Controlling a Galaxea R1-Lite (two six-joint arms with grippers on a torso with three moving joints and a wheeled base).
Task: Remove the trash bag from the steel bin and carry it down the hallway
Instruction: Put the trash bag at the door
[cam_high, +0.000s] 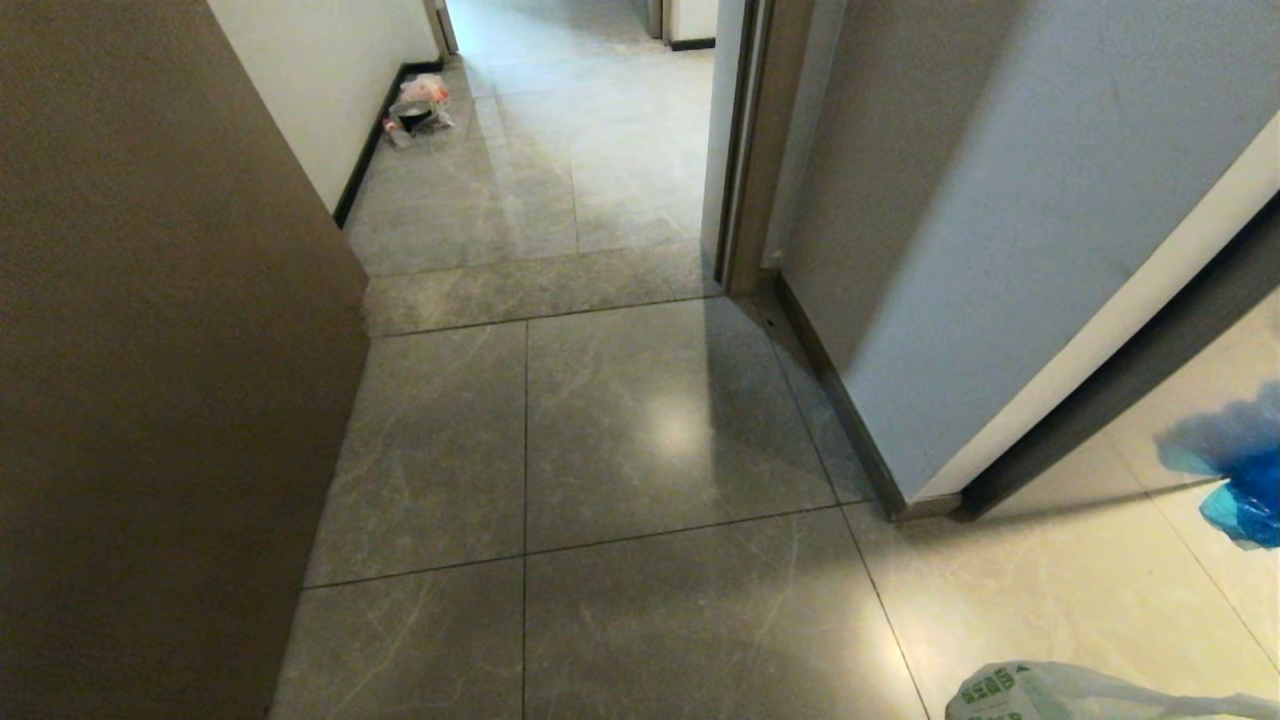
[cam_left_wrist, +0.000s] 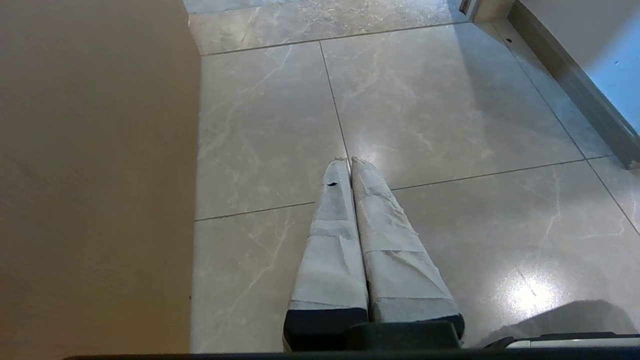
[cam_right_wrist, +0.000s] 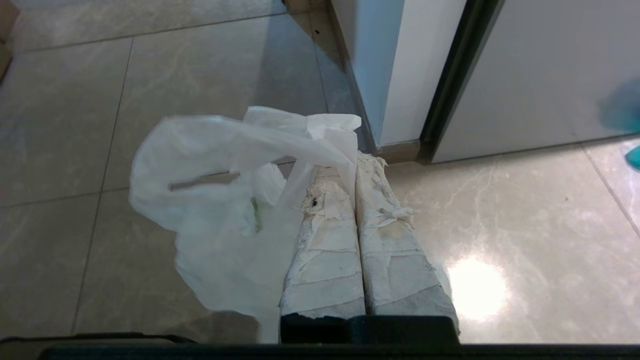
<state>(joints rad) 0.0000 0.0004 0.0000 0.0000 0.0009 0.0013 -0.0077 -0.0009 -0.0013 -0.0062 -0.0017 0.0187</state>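
- head view: the trash bag (cam_high: 1060, 695) shows only as a crinkled whitish corner with green print at the near right edge; neither pincer is in sight. ahead, the hallway (cam_high: 590, 150) runs open between a brown panel (cam_high: 150, 350) on the left and a wall corner (cam_high: 900, 490) on the right. a blue bag (cam_high: 1235, 470) lies far right, and a clear bag of litter (cam_high: 420, 105) sits by the far baseboard.
- left wrist view: left gripper (cam_left_wrist: 350, 161), taped fingers pressed together on nothing, with bare floor tiles (cam_left_wrist: 450, 110) beyond and the brown panel close alongside.
- right wrist view: right gripper (cam_right_wrist: 350, 160) is clenched on a thin fold of the bag, which billows off its tips and hangs beside the fingers. it looks light, limp and slippery, so the gathered rim seems the surest hold. the wall corner stands just past the tips, a likely snag.
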